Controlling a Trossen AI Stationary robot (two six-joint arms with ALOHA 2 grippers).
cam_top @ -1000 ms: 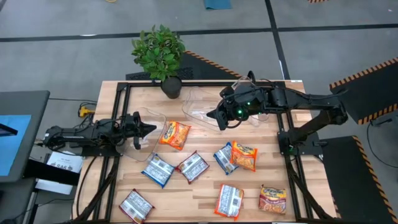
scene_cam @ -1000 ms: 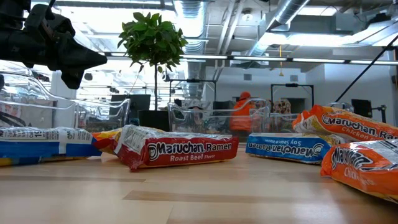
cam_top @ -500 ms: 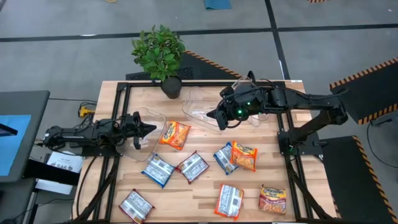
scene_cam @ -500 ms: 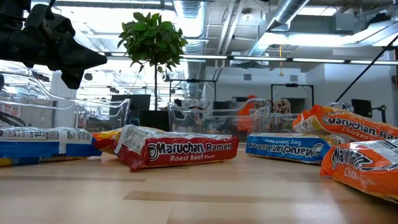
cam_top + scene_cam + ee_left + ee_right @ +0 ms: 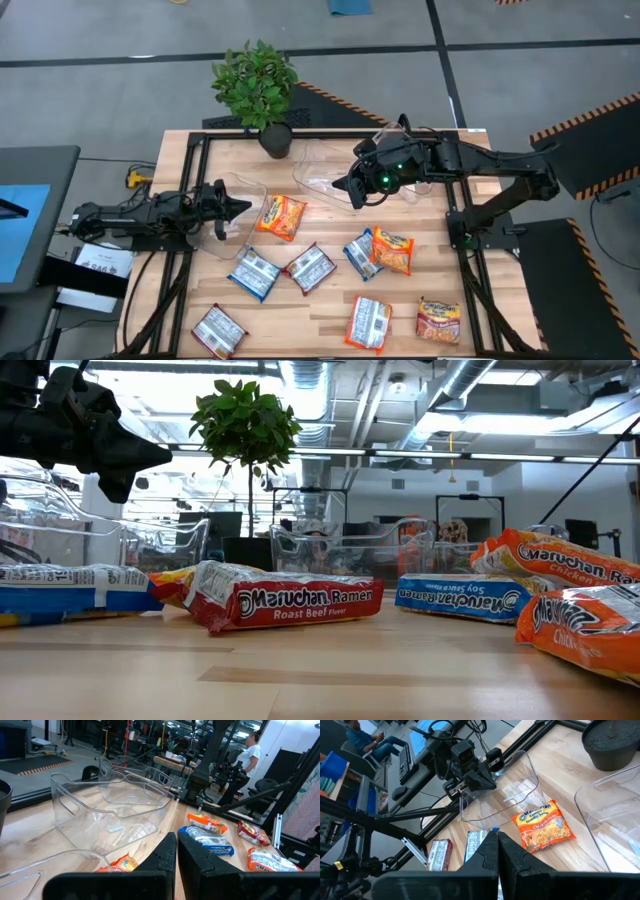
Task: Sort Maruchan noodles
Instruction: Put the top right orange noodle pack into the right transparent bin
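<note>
Left gripper [image 5: 240,207] hovering over the left part of the table [image 5: 330,312], above a clear bin [image 5: 243,208], jaws pressed together and holding nothing. Right gripper [image 5: 343,184] poised over the back middle of the table, above a second clear bin [image 5: 325,170], jaws likewise closed and empty.

Eight noodle packets scattered flat on the wood, none in a bin:
- Orange chicken packet [image 5: 281,216] just beside the left bin, nearest the left gripper; seen also from the right wrist [image 5: 542,826].
- Blue-and-white packet [image 5: 253,272] toward the front left, touching a red-and-white packet [image 5: 309,267] on its right.
- Another red-and-white packet [image 5: 218,331] alone at the front left corner.
- Blue packet [image 5: 358,253] in the middle, partly under an orange packet [image 5: 394,251] overlapping its right edge.
- Orange-and-white packet [image 5: 368,324] near the front edge, well apart from a dark red and yellow packet [image 5: 439,320] at the front right.

All eight packets visible from above; some wrappers also in the left wrist view [image 5: 207,822].

Potted plant [image 5: 257,85] at the back edge, left of the second bin. Roast beef label [image 5: 300,600] readable from table height. Person in a white top [image 5: 247,755] standing in the room beyond the table.
</note>
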